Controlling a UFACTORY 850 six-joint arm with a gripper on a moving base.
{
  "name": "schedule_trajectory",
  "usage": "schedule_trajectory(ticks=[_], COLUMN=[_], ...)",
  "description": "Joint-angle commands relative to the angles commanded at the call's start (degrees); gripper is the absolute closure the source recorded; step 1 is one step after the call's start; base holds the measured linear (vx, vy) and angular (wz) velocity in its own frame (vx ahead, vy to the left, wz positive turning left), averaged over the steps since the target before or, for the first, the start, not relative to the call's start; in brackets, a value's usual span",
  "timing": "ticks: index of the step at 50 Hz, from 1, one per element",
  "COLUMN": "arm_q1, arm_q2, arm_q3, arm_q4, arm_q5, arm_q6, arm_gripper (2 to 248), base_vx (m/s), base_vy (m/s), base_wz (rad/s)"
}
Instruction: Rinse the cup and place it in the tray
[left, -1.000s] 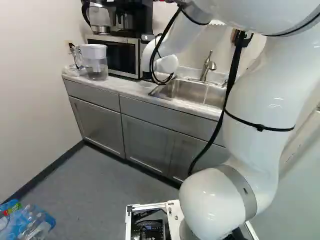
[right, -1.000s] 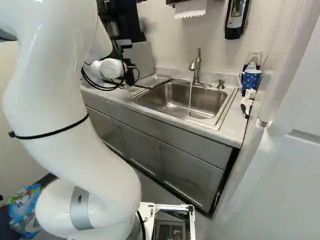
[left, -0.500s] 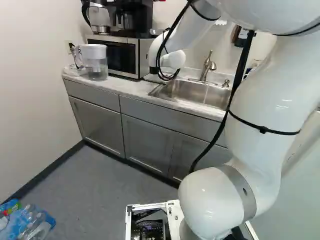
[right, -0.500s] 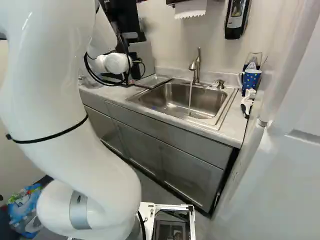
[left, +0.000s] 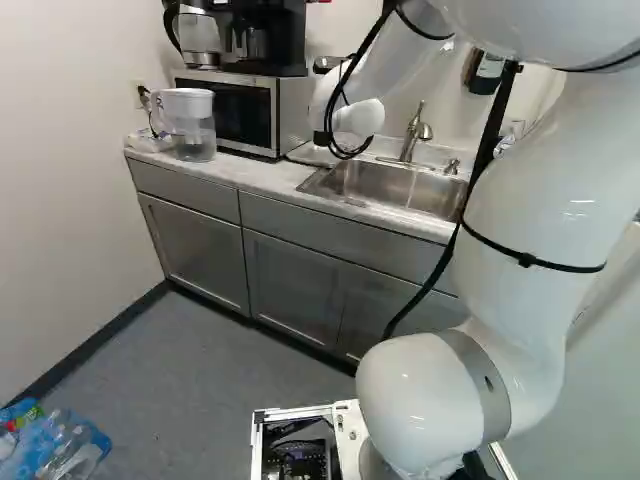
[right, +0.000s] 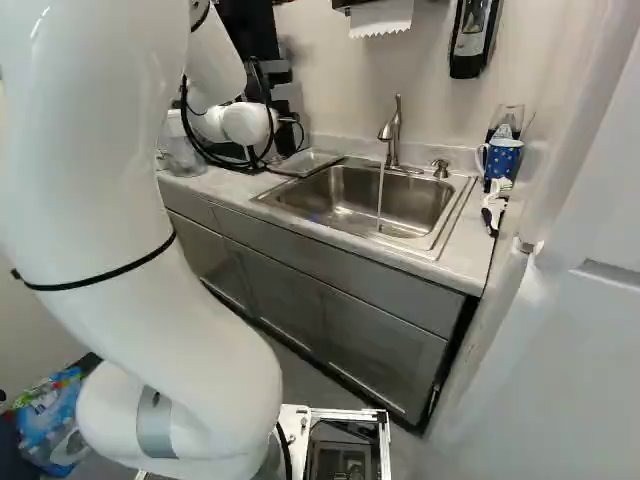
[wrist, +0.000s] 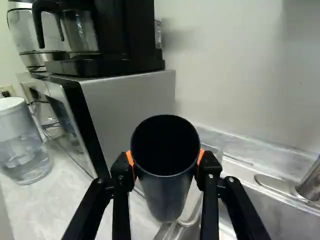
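Beyond the white wrist in the right base view, part of my black gripper (right: 286, 122) shows above the counter, left of the sink. In the wrist view the gripper (wrist: 166, 162) is shut on a dark cup (wrist: 166, 192), an orange pad on either side. The cup's open mouth faces the camera, and its inside looks black. A shallow metal tray (right: 304, 161) lies on the counter at the sink's left edge; the cup partly covers that area in the wrist view. Water runs from the faucet (right: 392, 132) into the sink (right: 350, 196).
A microwave (left: 232, 112) with coffee makers on top stands left of the tray, beside a water pitcher (left: 190, 125). A blue dotted mug (right: 502, 160) stands right of the sink. Wall dispensers hang above; bottles in plastic (left: 65, 445) lie on the floor.
The arm's wrist has moved right, away from the microwave's front and towards the sink and tray, carrying the gripper. The base has stayed put, and water was running throughout.
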Motion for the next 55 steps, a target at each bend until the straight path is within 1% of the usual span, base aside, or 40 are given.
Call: schedule_trajectory(ticks=[33,55], arm_q1=[-5.2,-8.7], arm_q2=[0.2,1.6], arm_q3=[0.6,4.7], arm_q4=[0.0,0.0], arm_q5=[0.0,0.0], arm_q6=[0.0,0.0], arm_gripper=[125,125], base_vx=[0.0,0.0], base_vy=[0.0,0.0], base_wz=[0.0,0.0])
